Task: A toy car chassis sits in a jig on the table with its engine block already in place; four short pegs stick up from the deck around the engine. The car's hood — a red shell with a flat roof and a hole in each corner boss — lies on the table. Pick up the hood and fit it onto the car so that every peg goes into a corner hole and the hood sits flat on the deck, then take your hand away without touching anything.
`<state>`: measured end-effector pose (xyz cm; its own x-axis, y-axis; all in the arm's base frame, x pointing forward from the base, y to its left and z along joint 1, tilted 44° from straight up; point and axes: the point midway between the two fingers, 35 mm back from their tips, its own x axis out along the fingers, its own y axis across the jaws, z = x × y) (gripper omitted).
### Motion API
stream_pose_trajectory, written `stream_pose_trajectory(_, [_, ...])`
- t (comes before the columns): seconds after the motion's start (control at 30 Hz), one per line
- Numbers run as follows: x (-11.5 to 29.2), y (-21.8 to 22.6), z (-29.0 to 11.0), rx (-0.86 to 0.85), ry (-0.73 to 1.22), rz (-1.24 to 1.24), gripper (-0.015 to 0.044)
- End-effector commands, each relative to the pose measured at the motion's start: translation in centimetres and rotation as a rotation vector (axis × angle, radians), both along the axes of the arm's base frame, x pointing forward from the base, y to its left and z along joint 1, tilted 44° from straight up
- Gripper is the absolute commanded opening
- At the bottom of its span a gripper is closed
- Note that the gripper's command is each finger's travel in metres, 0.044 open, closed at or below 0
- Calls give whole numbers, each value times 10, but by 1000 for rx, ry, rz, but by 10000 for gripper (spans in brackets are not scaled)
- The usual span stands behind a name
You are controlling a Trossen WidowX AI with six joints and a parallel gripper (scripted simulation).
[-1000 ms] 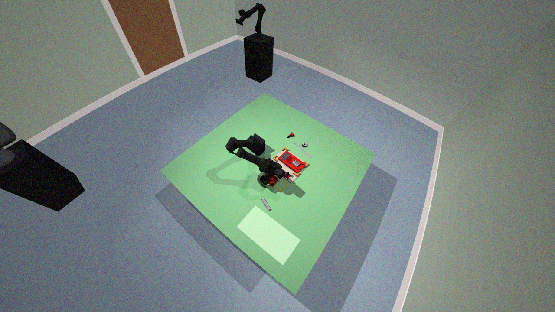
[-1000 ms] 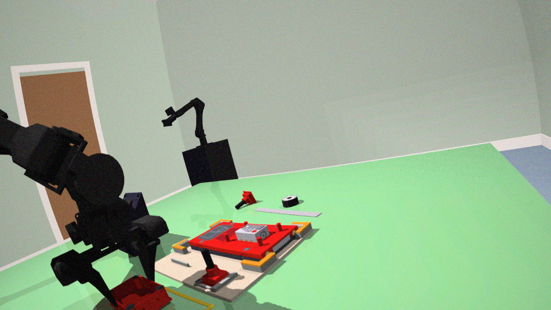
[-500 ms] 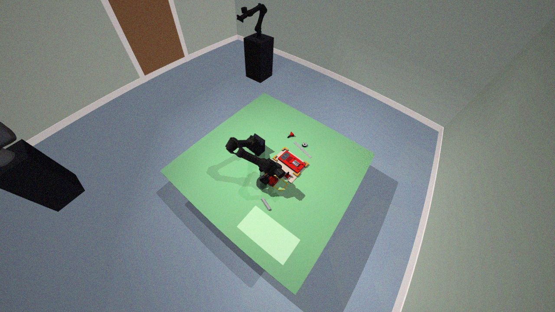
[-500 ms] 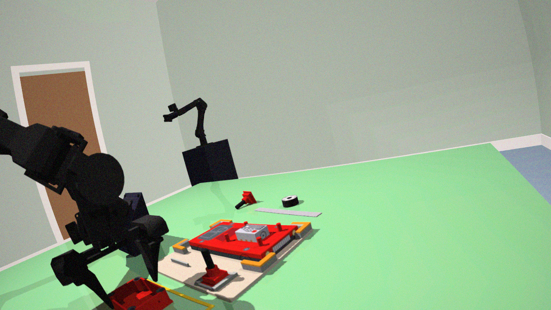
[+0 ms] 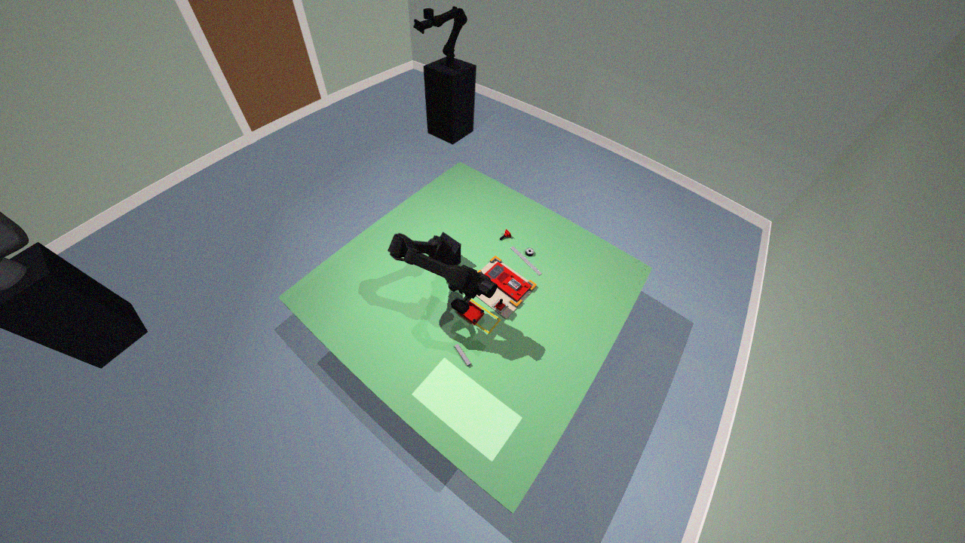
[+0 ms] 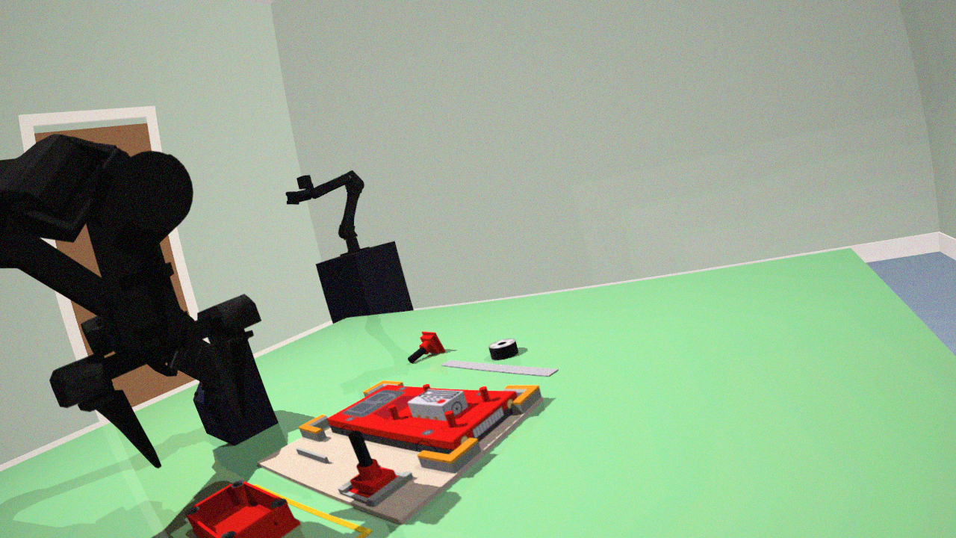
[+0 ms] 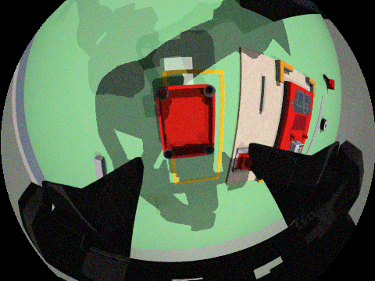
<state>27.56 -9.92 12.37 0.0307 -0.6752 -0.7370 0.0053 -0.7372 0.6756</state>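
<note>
The black parallel-jaw gripper hangs in the air above the green table top, its jaws spread wide and pointing down, with nothing between them and nothing touching them. In the wrist view the two dark fingers stand far apart at the lower edge of the picture, and bare green surface shows in the gap.

The red hood shell with a dark hole in each corner boss lies on the table below the gripper and apart from it, off the chassis. In the exterior view it sits at the bottom left, lower than the pointed fingertips, with its hollow side facing up so that the raised walls and the four dark corner holes show. In the wrist view the hood appears as a red rectangle with a dark boss at each corner, lying across the left long side of a thin yellow outlined rectangle marked on the table; both ends of the outline are uncovered.

The red toy car chassis rests in its beige jig plate with orange corner stops, just beside the hood's spot and well clear of the fingers. A grey engine block sits on its deck, and short red pegs stand up around it, all uncovered. A red toggle clamp with a black stem stands on the near edge of the jig plate.
</note>
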Motion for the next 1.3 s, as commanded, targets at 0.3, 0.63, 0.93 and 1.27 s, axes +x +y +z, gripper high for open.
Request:
stream_pose_trajectory(0.3, [-3,-2,-6,19,66,100,440])
stream_pose_trajectory(0.63, [-9,-7,-25,13,393,810,440])
stream_pose_trajectory(0.93, [-11,-10,-31,-217,614,1365,440])
stream_pose_trajectory(1.27, [-13,-12,-30,-520,836,1703,440])
